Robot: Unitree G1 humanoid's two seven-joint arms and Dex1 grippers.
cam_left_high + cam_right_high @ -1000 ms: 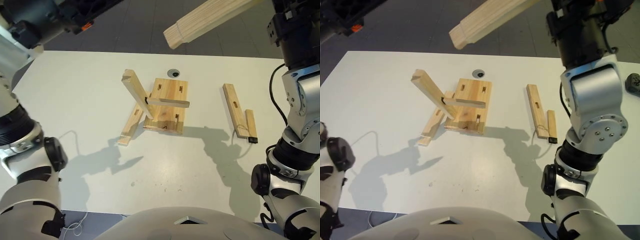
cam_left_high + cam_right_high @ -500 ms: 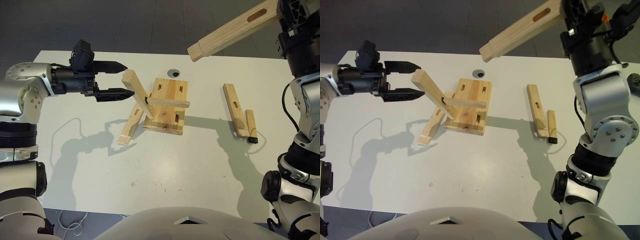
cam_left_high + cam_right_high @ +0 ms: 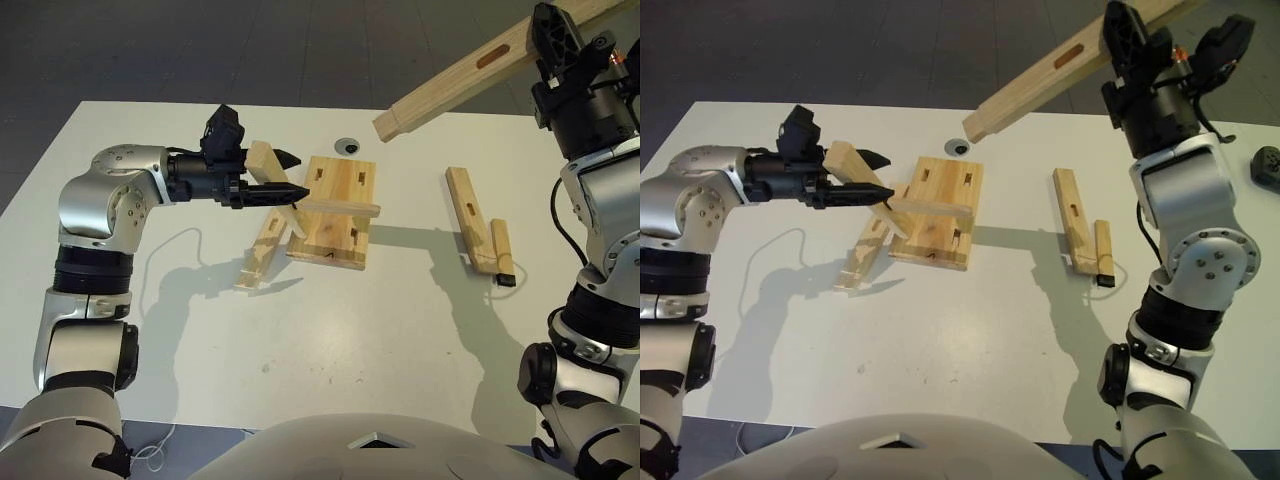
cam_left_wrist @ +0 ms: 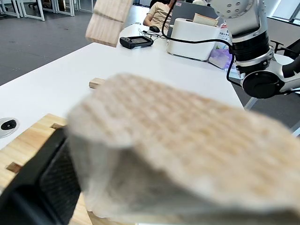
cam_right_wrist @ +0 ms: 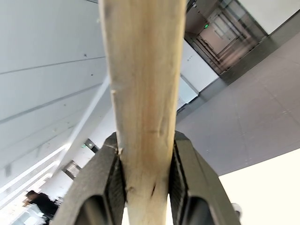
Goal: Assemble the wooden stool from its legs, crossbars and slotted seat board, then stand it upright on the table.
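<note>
Left fingers (image 3: 295, 174): open but closing on either side of the tilted leg (image 3: 262, 158) near its upper end. That leg is leaning over the seat board (image 3: 345, 180), with a crossbar (image 3: 345, 207) running from it across the board; the board is lying flat on the surface (image 3: 350, 330).

Right fingers (image 5: 143, 159): clenched on the flat faces of a long slotted leg (image 3: 470, 75); you are holding it high, slanting down over the far edge of the surface.

Spare parts: one leg (image 3: 258, 255) is lying flat just beside the board on your left; another leg (image 3: 468, 215) and a short bar (image 3: 500, 255) are lying together, well apart on your right.

Handling, as a judgement: you are working with light, rigid softwood that is giving nothing under the pads. The smooth planed faces are likely to slip if you are pinching across corners, so be taking each leg on two opposite flat faces. The tilted leg is probably sitting loosely in its joint, so gripping near the top is giving you leverage but also risking prying the crossbar out; the long leg, gripped toward one end, is tending to swing.
</note>
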